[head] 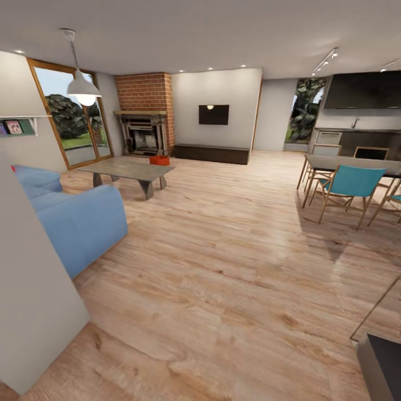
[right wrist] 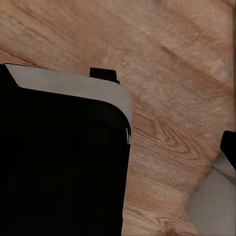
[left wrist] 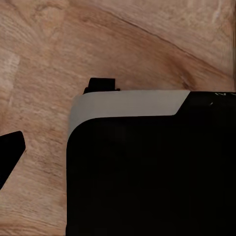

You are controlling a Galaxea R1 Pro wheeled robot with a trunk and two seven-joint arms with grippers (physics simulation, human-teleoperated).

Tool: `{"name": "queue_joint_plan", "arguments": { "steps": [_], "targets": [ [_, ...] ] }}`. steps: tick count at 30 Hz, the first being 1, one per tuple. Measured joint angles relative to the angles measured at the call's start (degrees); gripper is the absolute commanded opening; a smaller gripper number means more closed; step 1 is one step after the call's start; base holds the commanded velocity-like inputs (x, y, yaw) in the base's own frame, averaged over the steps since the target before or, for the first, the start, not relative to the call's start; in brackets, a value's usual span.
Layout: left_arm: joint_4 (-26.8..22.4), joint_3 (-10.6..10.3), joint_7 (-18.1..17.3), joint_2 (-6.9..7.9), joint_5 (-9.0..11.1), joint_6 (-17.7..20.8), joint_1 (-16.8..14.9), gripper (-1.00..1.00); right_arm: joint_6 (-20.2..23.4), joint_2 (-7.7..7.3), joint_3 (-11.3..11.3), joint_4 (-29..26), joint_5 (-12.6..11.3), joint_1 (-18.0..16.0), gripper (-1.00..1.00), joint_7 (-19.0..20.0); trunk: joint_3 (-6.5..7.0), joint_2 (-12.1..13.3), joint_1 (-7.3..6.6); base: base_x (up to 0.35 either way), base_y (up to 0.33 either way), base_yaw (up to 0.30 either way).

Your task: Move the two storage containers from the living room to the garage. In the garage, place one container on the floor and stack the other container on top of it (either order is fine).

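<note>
Looking across the living room (head: 223, 239) from the head view: light wood plank floor (head: 234, 278), wide and bare in the middle.

- Container (head: 159, 160): one orange-red bin shows, far off, on the floor just behind the low grey tabletop (head: 128, 168), before the fireplace. Too small to tell its long axis or which way it points; a second bin cannot be made out.
- Fireplace (head: 143, 114): red brick, far wall, left of centre.
- TV (head: 214, 115): black, wall-mounted, right of the fireplace.
- Cabinet (head: 211, 153): long, dark, low, below the TV.
- Glass doors (head: 72, 120): wood-framed, left wall, greenery outside.
- Sofa (head: 72, 217): blue, near left, beside the tabletop.
- Lamp (head: 83, 86): white pendant, hanging above the sofa end.
- Dining table (head: 356, 164): right side, with teal chair (head: 348, 186) just in front.
- Kitchen counter (head: 356, 139): dark, far right, behind the dining table.
- White wall panel (head: 33, 301): near left edge.

Wrist views: each looks down on plank floor past a black robot body with a grey edge (left wrist: 128, 103) (right wrist: 73, 86). Left claw and right claw: state cannot be told.
</note>
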Motion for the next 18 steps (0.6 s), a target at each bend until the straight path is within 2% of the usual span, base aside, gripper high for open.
{"name": "queue_joint_plan", "arguments": {
  "steps": [18],
  "targets": [
    [0.0,0.0,0.0,0.0,0.0,0.0,0.0,1.0,-0.3,-0.01,0.0,0.0,0.0,0.0,1.0,0.0,0.0,0.0,0.0,0.322,0.0,-0.181]
  ]
}}
